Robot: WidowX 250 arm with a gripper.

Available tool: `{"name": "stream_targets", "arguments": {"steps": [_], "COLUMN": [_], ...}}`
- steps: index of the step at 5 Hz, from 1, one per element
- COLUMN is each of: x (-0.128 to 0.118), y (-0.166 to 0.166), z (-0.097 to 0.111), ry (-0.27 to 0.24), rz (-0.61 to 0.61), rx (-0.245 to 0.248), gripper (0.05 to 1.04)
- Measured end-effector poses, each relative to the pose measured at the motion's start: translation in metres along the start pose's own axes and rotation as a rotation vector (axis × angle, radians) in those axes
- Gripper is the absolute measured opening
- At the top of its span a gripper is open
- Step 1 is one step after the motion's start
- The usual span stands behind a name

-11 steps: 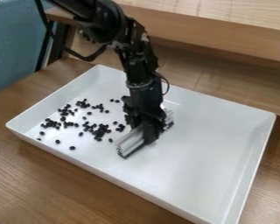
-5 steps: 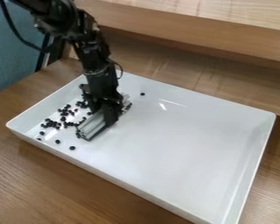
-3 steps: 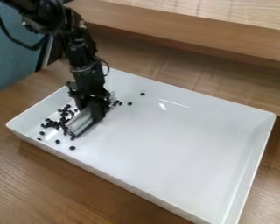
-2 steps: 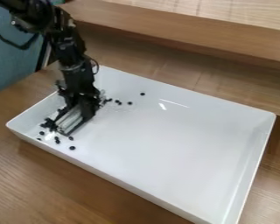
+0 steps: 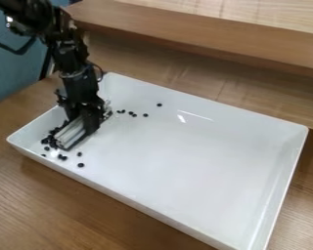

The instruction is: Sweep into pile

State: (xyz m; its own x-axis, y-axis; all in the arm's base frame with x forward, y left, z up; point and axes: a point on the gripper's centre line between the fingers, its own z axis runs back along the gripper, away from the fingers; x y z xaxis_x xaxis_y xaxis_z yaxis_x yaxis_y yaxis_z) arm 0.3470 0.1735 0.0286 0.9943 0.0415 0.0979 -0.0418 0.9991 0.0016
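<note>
Wooden table point(image 5: 67, 210), one white tray point(image 5: 198, 161): fingers point(image 5: 90, 123) pinch one grey sweeper point(image 5: 69, 134) beside many black beads point(image 5: 80, 165).

Your black robotic gripper point(image 5: 87, 119) masks the middle of the pale ribbed bar point(image 5: 70, 135); the view's edges crop your jointed black arm point(image 5: 66, 49), upper left, and, below, the shallow white rectangular tray point(image 5: 205, 171).

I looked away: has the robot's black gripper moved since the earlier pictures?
Yes, the gripper moved from near the middle of the glossy white rectangular tray toward its left end.
</note>
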Motion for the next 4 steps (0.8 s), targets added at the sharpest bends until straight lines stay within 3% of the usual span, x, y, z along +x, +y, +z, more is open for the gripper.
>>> {"name": "stream_targets", "arguments": {"steps": [1, 2, 3, 4], "x": [0.004, 0.014, 0.026, 0.035], "y": [-0.007, -0.024, -0.034, -0.039], "z": [0.003, 0.008, 0.027, 0.059], "ry": [0.013, -0.006, -0.060, -0.114], "rz": [-0.011, -0.030, -0.034, -0.029], "rx": [-0.033, -0.084, -0.107, -0.097], "gripper": [0.749, 0.987, 0.999, 0.999]}}
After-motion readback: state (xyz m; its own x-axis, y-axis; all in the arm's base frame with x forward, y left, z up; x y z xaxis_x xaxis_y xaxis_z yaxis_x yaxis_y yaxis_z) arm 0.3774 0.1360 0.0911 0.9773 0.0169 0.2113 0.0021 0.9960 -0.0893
